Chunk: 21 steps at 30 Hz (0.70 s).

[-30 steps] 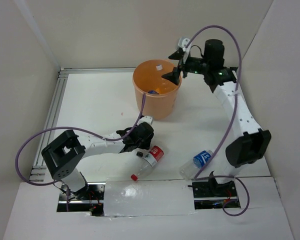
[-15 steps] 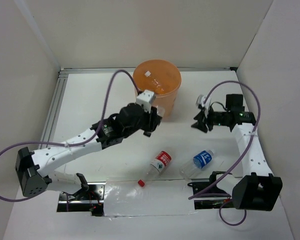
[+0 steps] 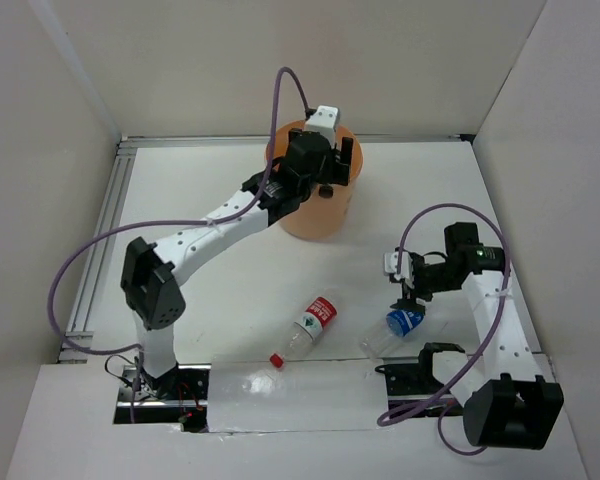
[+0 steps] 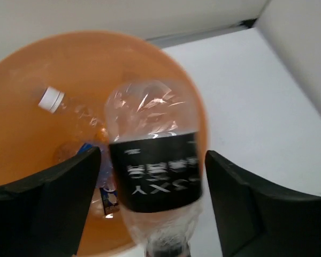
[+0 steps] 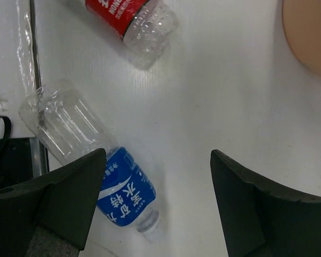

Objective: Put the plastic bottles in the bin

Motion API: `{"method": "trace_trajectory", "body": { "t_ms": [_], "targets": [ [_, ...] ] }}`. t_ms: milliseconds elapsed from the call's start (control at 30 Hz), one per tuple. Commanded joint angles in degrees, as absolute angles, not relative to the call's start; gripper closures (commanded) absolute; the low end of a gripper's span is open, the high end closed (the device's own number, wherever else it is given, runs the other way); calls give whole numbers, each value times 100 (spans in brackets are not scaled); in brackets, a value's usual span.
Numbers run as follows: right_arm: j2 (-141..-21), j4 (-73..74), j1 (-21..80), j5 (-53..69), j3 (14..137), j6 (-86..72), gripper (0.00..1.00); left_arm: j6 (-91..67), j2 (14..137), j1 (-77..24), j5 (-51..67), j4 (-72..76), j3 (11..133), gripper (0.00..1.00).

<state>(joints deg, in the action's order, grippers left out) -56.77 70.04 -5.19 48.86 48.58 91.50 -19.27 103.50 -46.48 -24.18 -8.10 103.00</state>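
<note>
My left gripper point(image 3: 325, 168) hangs over the orange bin point(image 3: 310, 218), jaws open. A clear bottle with a dark label point(image 4: 155, 171) sits blurred between the fingers with a gap on each side, above the bin's near rim point(image 4: 21, 107). Inside the bin lie a white-capped bottle point(image 4: 52, 99) and a blue-labelled one point(image 4: 104, 190). My right gripper point(image 3: 405, 302) is low over the table, open, with a blue-labelled bottle point(image 5: 123, 195) lying by its left finger point(image 5: 69, 187). A red-labelled bottle point(image 3: 312, 322) lies on the table left of it.
White walls close in the table on the left, back and right. A metal rail point(image 3: 105, 240) runs along the left edge. The arm bases and cables point(image 3: 420, 375) sit at the near edge, the right base close to the blue-labelled bottle.
My left arm swung from the table up over the bin and opened around the dark-labelled bottle. My right arm came down from the bin to the blue-labelled bottle.
</note>
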Motion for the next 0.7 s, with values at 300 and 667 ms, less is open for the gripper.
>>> {"method": "trace_trajectory", "body": {
  "t_ms": [300,667],
  "targets": [
    [-5079,7471,369,4228,3885,10863,14,-1969,10355,-4113,-2365,-1143,11163,0],
    [-6160,7277,553,3332,3762,11707,15,-1976,7165,-4921,-1028,-1607,7038,1]
  ]
}}
